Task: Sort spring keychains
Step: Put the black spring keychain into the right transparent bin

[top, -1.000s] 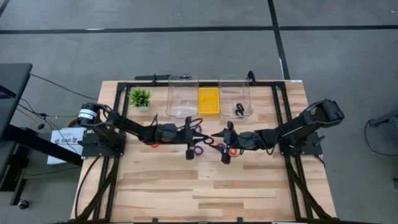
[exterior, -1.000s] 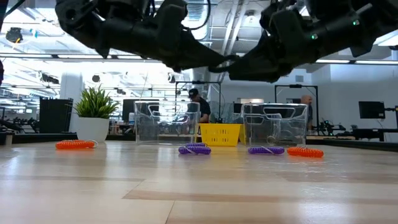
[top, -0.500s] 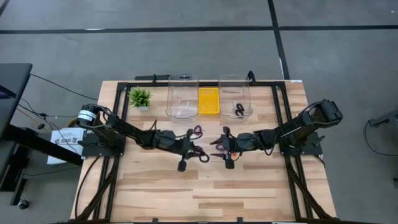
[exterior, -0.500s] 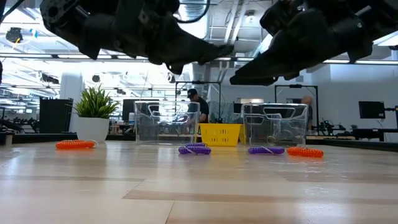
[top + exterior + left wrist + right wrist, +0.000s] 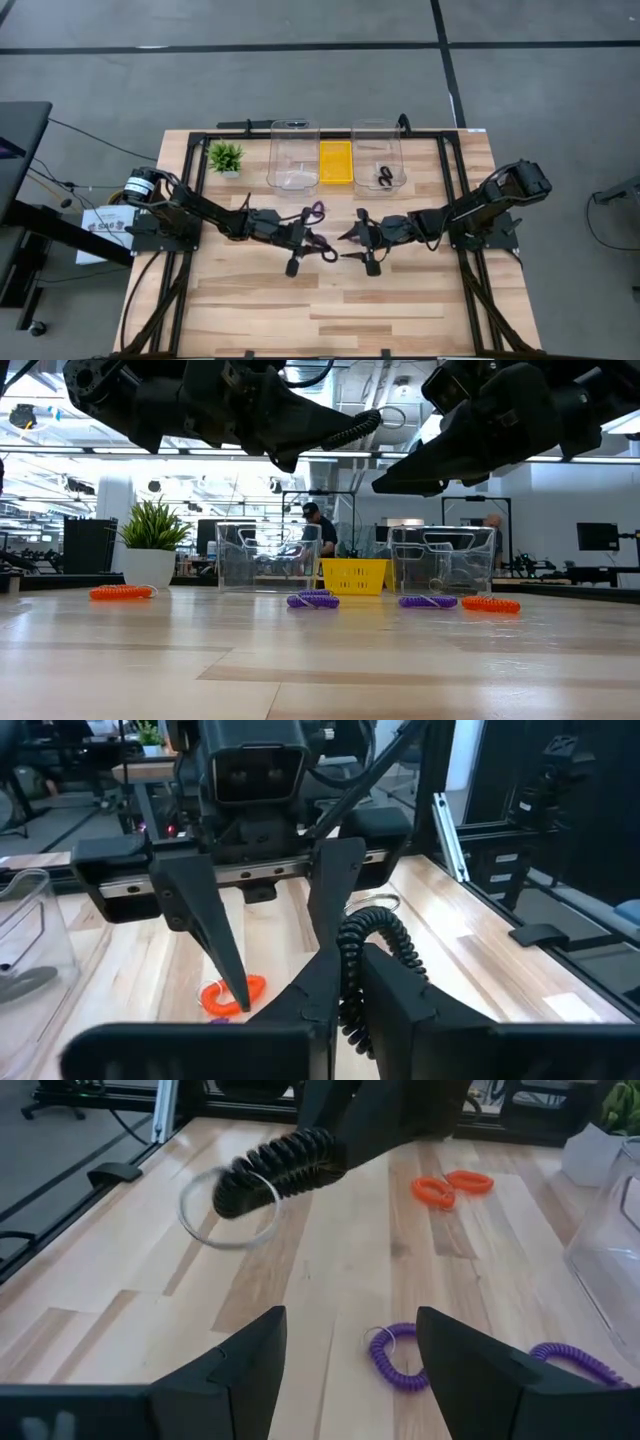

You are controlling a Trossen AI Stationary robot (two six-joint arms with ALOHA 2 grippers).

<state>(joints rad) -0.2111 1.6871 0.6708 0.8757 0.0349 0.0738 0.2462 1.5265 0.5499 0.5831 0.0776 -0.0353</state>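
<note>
Left wrist view: left hand (image 5: 335, 1010) clamps black keychain (image 5: 365, 960) (part hidden); right hand (image 5: 345, 1350) spread apart.

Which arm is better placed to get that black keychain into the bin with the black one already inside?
Probably the right: the right gripper hangs open facing the black keychain clamped by the left gripper, and that bin stands on the right arm's side.

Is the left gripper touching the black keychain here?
Touching. In the left wrist view, the left gripper has its fingers clamped on the black keychain, lifted clear of the table.
</note>
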